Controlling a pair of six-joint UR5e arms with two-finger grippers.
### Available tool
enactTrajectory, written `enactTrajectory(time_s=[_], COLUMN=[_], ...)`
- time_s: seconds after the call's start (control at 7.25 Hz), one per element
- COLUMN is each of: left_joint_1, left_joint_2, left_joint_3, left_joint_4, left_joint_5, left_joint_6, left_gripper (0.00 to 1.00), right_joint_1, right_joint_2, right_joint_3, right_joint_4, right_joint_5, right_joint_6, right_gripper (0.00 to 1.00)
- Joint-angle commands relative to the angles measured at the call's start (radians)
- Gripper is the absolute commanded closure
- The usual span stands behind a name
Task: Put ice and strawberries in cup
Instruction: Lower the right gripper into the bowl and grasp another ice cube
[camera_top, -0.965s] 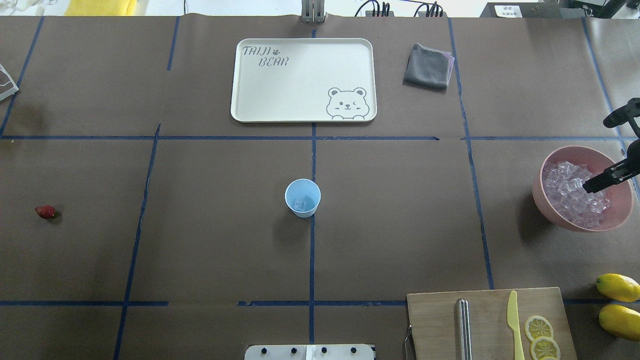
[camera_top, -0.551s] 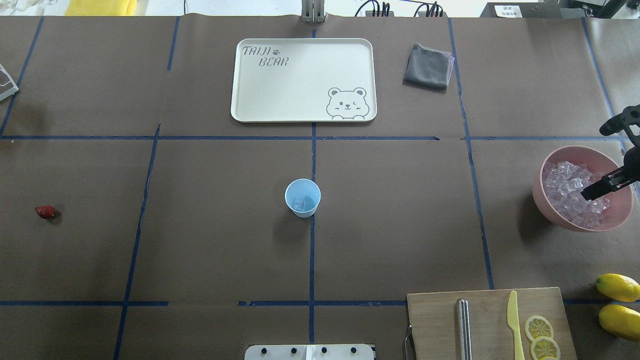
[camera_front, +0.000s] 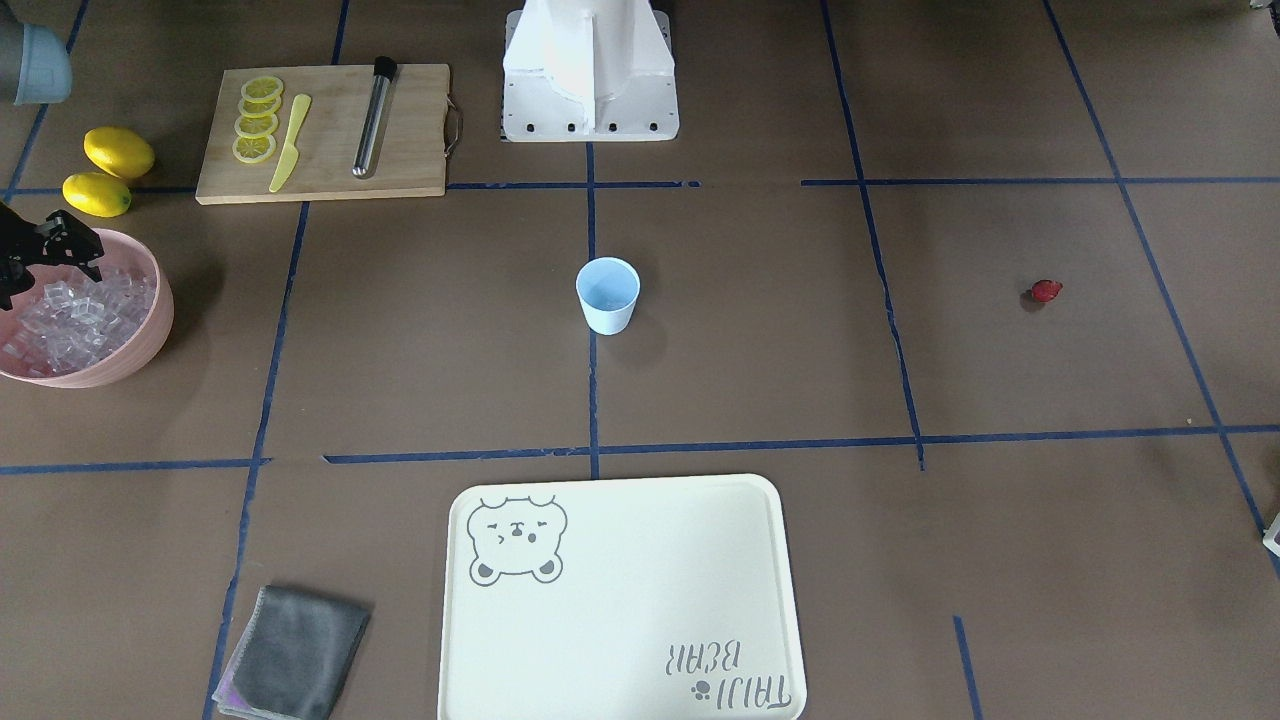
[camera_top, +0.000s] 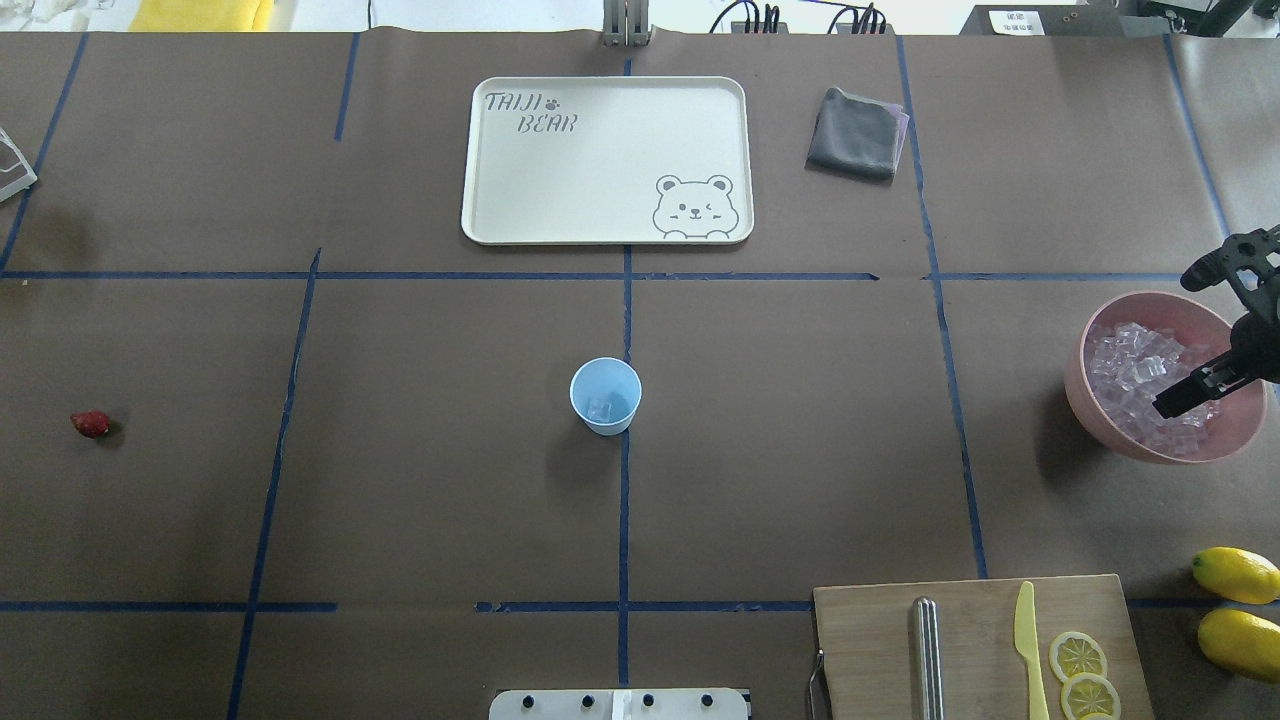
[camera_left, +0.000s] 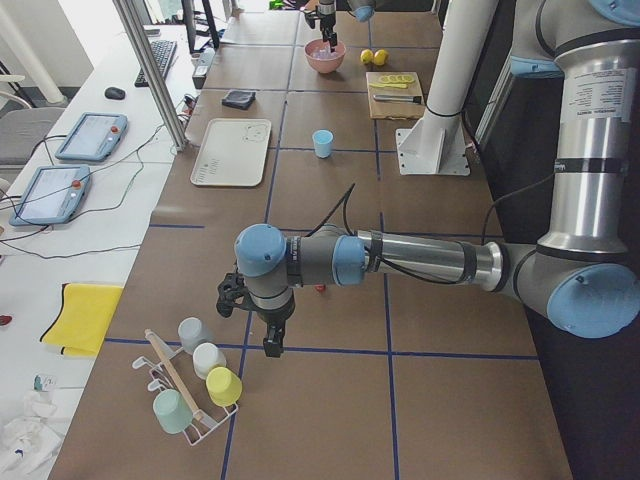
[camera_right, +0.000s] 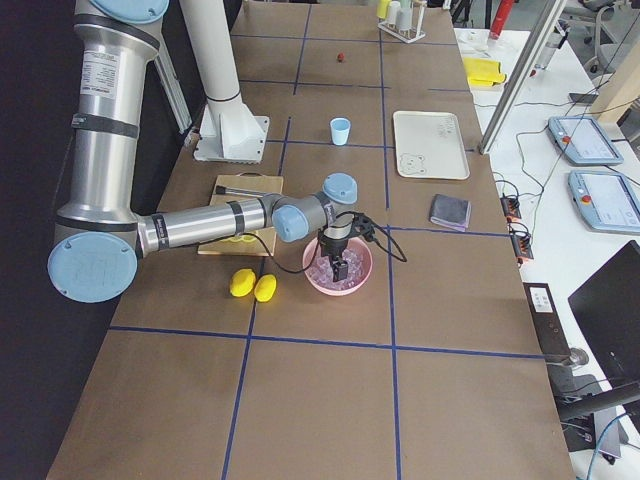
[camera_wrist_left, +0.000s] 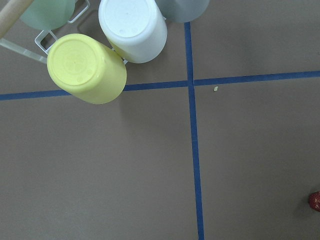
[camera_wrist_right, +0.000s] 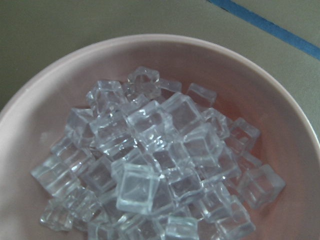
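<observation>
The pale blue cup (camera_top: 605, 395) stands upright at the table's centre with one ice cube (camera_top: 600, 409) in it. Many more ice cubes (camera_wrist_right: 150, 170) fill the pink bowl (camera_top: 1075, 380) at the right edge. My right gripper (camera_top: 1195, 335) hangs open just above that ice, holding nothing. A small dark-red strawberry (camera_top: 90, 424) lies alone at the far left; it also shows at the left wrist view's lower right edge as the strawberry (camera_wrist_left: 315, 201). My left gripper (camera_left: 270, 340) hovers beyond the strawberry, beside a cup rack; I cannot tell whether it is open or shut.
A cream tray (camera_top: 500, 200) and a grey cloth (camera_top: 855, 135) lie at the far side. A cutting board (camera_top: 870, 640) with a metal rod, yellow knife and lemon slices sits near right, two lemons (camera_top: 1235, 575) beside it. Upturned cups (camera_wrist_left: 87, 67) stand in a rack.
My right gripper has shifted towards the robot's side of the bowl and slightly inward over the ice. The cup, the strawberry and everything else stay put.
</observation>
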Motion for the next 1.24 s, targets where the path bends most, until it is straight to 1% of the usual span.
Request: enactTrajectory(time_s=[0.0,0.28,0.69,0.83,0.96,1.1], left_joint_1=[0.000,0.000,0.000,0.000,0.000,0.000], left_joint_2=[-0.001,-0.001,-0.001,-0.002,-0.002,-0.002], left_joint_3=[0.000,0.000,0.000,0.000,0.000,0.000], left_joint_4=[0.000,0.000,0.000,0.000,0.000,0.000], left_joint_5=[0.000,0.000,0.000,0.000,0.000,0.000], left_joint_6=[0.000,0.000,0.000,0.000,0.000,0.000], left_gripper=[0.00,0.00,0.00,0.00,0.00,0.00], right_joint_1=[-0.002,0.000,0.000,0.000,0.000,0.001], right_joint_2=[0.002,0.002,0.002,0.002,0.000,-0.001], right_joint_3=[-0.001,-0.001,0.000,0.002,0.005,0.008], right_joint_4=[0.000,0.000,0.002,0.003,0.003,0.003], right_joint_5=[0.000,0.000,0.000,0.000,0.000,0.000], right_joint_6=[-0.001,-0.004,-0.016,-0.019,-0.019,-0.022], right_gripper=[0.17,0.32,0.62,0.74,0.89,0.97])
